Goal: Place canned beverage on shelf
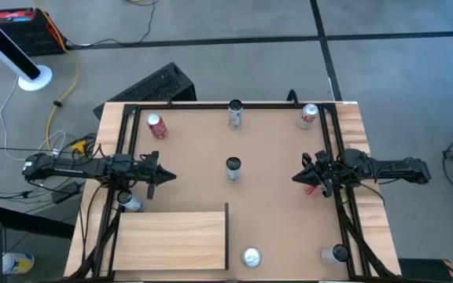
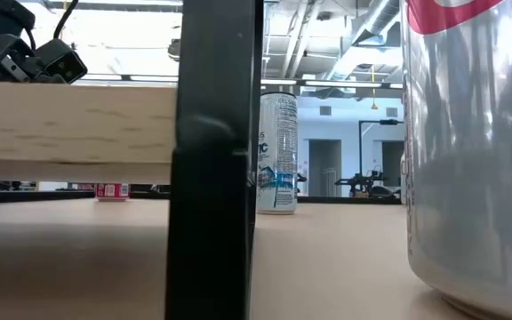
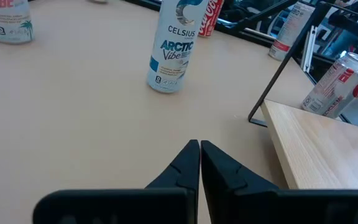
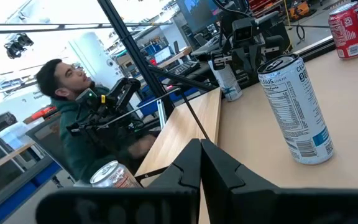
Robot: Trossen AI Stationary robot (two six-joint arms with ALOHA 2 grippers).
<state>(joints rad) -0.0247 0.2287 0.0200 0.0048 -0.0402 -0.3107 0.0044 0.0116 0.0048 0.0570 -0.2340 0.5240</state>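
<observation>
Closed and empty, my left gripper (image 3: 199, 149) points at the tall white-and-blue Celsius can (image 1: 233, 168) at table centre. I'd open wide, grasp mid-body, then carry it toward 7 o'clock onto the pale wooden shelf (image 1: 171, 240). Right gripper (image 4: 200, 148) waits, pinched empty.

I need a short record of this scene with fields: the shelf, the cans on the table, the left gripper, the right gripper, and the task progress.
shelf: pale wood board at the near left of the table, nothing on top of it
middle can: Celsius can upright at the table centre
other cans: several more spread around the table edges
left gripper: shut, empty, left of the middle can
right gripper: shut, empty, right of the middle can
progress: no can grasped yet
</observation>
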